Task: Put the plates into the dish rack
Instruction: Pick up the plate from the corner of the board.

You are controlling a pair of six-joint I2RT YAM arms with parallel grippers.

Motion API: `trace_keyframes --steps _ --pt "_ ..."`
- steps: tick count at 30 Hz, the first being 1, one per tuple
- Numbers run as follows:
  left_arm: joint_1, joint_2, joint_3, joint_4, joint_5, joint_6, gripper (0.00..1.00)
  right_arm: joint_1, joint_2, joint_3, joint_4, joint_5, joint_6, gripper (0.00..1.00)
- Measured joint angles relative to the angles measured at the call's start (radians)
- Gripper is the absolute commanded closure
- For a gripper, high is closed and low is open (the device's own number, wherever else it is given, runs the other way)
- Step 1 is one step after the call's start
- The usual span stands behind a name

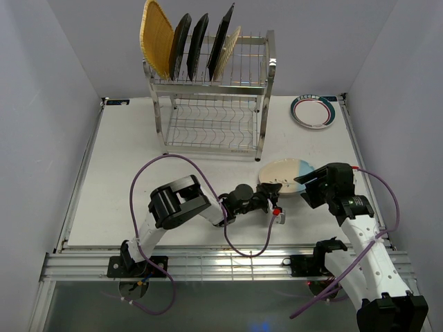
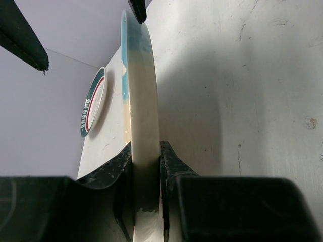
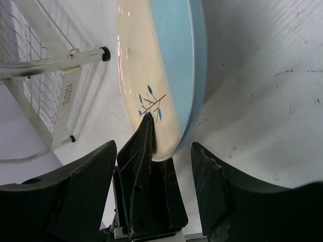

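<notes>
The cream-blue plate (image 1: 285, 173) sits between our two pincers. Our left pincer (image 2: 146, 151) squeezes its rim tight. Our right pincer (image 3: 154, 151) is wide, with one finger on each side of the plate, not gripping. We think this is a hand-over. Next, the right one must carry the plate to the dish rack (image 1: 214, 104), far beyond it, and find a free slot.

You can read "SUS304" printed on a leg of the dish rack (image 3: 69, 93). The rim lettering on the teal-rimmed plate (image 2: 93, 103) is too small to read.
</notes>
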Motion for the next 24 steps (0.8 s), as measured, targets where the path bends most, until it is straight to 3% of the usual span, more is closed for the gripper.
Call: trace_keyframes --steps 24 --pt "-0.005 -0.07 -0.008 -0.045 -0.039 -0.153 1.0 0.0 -0.065 -0.124 0.11 0.044 0.016 0.36"
